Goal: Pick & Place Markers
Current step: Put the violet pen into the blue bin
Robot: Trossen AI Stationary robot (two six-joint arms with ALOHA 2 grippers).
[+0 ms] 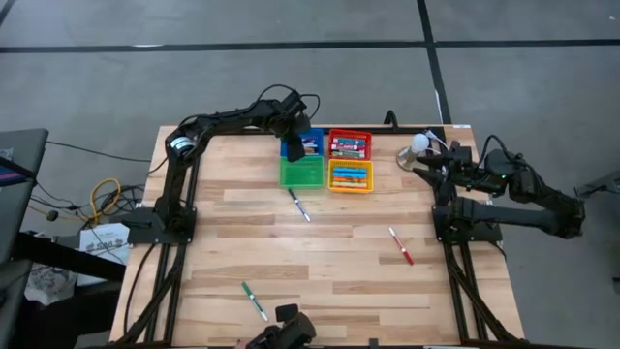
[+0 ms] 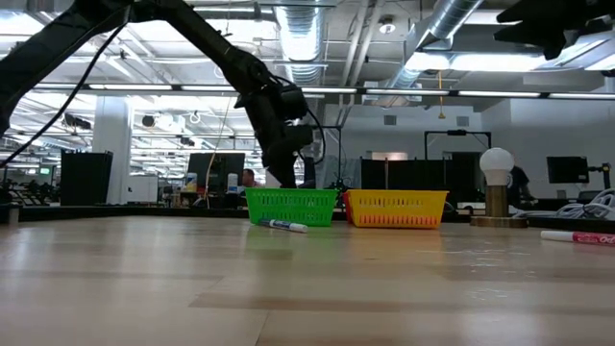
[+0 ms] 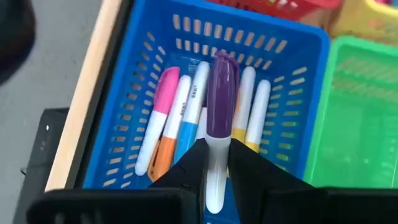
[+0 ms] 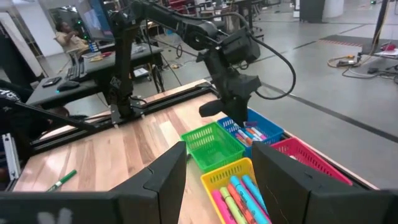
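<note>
I can't read any lettering on the barrels. My left gripper (image 3: pixel 214 171) pinches a purple-capped marker (image 3: pixel 219 118) over the blue bin (image 1: pixel 312 144), where other markers (image 3: pixel 177 118) already lie. The green bin (image 1: pixel 301 173) beside it looks bare. 3 markers lie loose on the table (image 1: pixel 329 242): blue-capped (image 1: pixel 299 206), red (image 1: pixel 400 245), green (image 1: pixel 254 301). My right gripper (image 4: pixel 217 171) waits at the right edge, fingers spread, near a lamp (image 2: pixel 496 183).

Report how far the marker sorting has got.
Done: markers already lie in the blue bin, red bin and yellow bin. In hand: the left pincer holds a purple-capped marker over the blue bin. Left: three markers on the table, blue-capped, red-capped and green-capped. The right pincer waits open.
</note>
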